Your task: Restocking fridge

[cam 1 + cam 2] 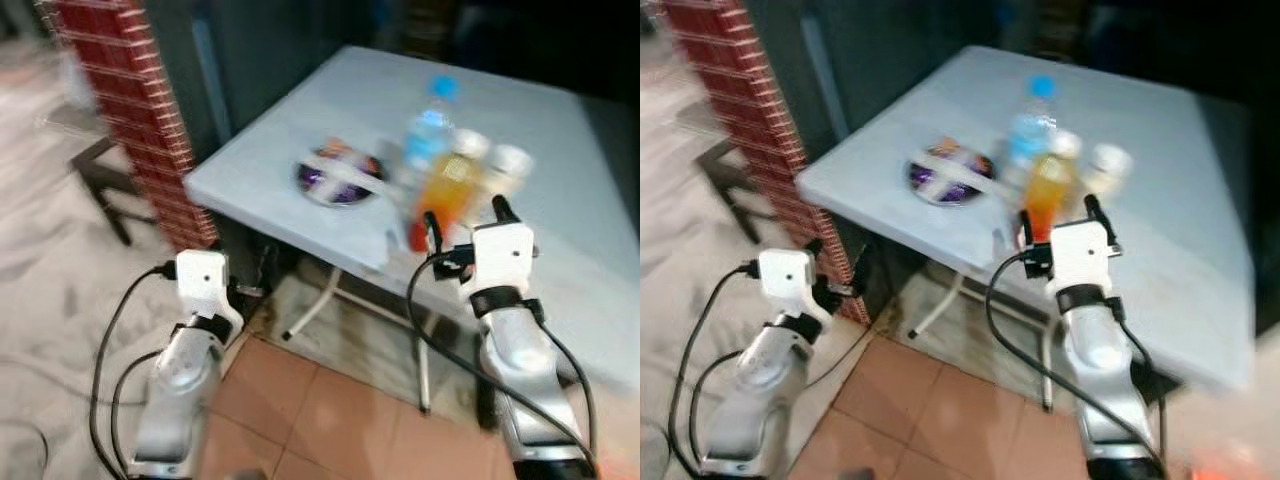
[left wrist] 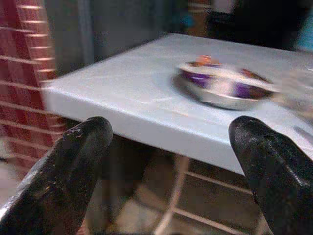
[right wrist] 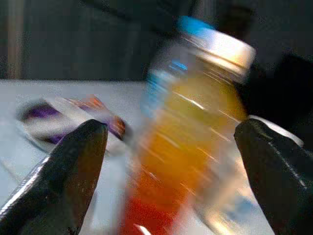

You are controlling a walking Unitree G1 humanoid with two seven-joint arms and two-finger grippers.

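Orange drink bottle (image 3: 186,147) stands near the table's (image 1: 300,215) front edge among other bottles, beside a foil tray (image 1: 340,177), and the right gripper (image 1: 462,218), fingers apart, lines up on it, so closing in comes next; the left gripper (image 2: 171,171) is held open just off the table's corner.

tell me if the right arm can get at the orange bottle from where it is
Probably yes: the right gripper faces the orange bottle near the table edge, fingers open either side, nothing between them.
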